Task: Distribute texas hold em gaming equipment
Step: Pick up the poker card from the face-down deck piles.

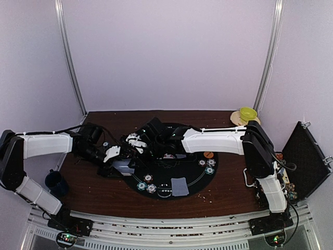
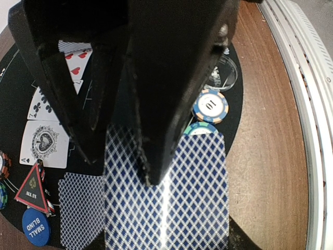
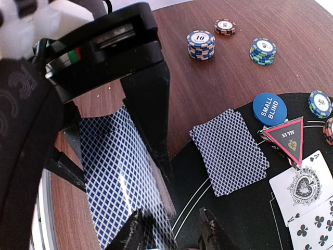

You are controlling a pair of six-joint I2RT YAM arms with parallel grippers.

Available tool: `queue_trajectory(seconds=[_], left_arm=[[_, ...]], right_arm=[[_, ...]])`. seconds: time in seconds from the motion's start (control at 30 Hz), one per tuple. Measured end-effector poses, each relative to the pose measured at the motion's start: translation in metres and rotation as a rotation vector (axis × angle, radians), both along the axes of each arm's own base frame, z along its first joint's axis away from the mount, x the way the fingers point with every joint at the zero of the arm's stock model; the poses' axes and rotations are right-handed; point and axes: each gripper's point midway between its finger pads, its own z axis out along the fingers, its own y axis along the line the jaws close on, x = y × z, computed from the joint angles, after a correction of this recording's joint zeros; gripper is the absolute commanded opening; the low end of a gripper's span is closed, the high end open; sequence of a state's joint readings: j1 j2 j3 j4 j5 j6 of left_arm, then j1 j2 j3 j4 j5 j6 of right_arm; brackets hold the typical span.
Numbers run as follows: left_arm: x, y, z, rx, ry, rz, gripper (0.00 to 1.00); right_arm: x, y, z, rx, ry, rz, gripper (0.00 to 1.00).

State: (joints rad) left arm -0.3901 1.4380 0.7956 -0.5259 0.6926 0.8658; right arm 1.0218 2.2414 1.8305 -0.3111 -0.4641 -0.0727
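Left arm (image 1: 47, 145) and right arm (image 1: 213, 140) reach inward, meeting at the black mat (image 1: 192, 179)'s left edge; left fingers (image 2: 151, 130) clamp a pack of cards (image 2: 182, 198); right fingers (image 3: 210, 229) parted just beside it.

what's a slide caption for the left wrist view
Left gripper holding the blue-backed deck above dealt cards and chips

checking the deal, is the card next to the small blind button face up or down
Face down: the card beside the small blind button shows only its blue lattice back.
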Motion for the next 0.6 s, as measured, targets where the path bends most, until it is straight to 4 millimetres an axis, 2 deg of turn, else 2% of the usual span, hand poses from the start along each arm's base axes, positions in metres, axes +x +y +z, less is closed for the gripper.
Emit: queue_trajectory(seconds=[0.23, 0.33, 0.47, 0.6], left_arm=[[0.0001, 0.0000, -0.0005, 0.001, 0.001, 0.000, 0.54], [0.0002, 0.0001, -0.0010, 0.002, 0.002, 0.000, 0.54], [0.0002, 0.0002, -0.0014, 0.003, 0.003, 0.001, 0.54], [0.0005, 0.0003, -0.0021, 0.005, 0.003, 0.001, 0.54]], right_arm=[[0.0013, -0.0003, 0.0001, -0.002, -0.007, -0.004, 0.34], [0.0015, -0.0003, 0.0003, -0.002, -0.009, -0.004, 0.25], [0.0009, 0.0000, 0.0005, -0.002, -0.011, -0.002, 0.21], [-0.0001, 0.0003, 0.0011, -0.001, -0.012, 0.002, 0.06]])
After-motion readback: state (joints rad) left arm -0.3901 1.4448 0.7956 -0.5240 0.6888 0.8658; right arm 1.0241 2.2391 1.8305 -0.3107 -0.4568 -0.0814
